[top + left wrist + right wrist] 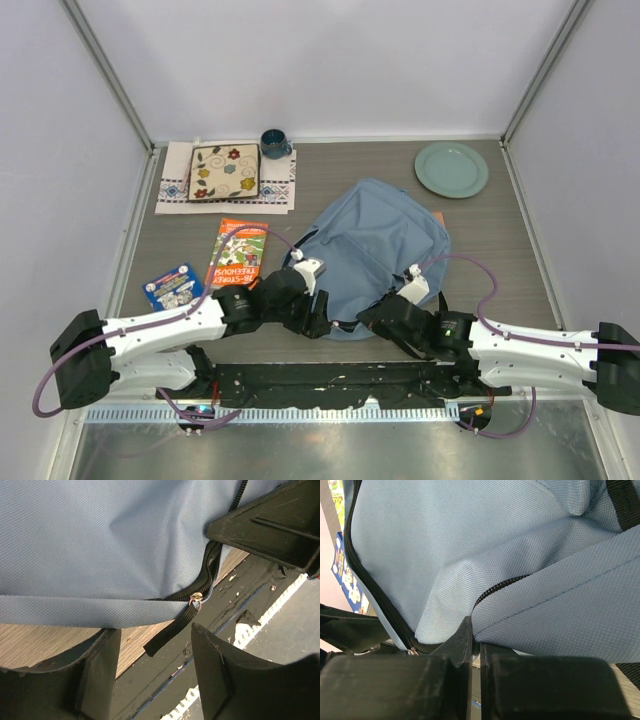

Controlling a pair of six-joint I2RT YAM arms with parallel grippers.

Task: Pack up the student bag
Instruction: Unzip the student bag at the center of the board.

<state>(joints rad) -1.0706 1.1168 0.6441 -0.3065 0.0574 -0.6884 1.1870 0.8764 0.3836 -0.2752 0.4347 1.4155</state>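
The student bag (372,245) is a dusty-blue backpack lying mid-table, its near edge at both grippers. My left gripper (325,322) is open at the bag's near edge. In the left wrist view (152,640) its jaws stand wide apart. The black zipper pull strap (169,631) hangs into the gap, touching neither finger, below the metal slider (196,600). My right gripper (372,318) is shut on a fold of the bag's blue fabric beside the zipper (500,586). In the right wrist view (475,630) its jaws are almost together.
An orange book (240,252) and a small blue book (172,286) lie left of the bag. A floral tray (225,172) on a placemat and a dark mug (275,143) stand at the back left. A green plate (451,168) sits at the back right.
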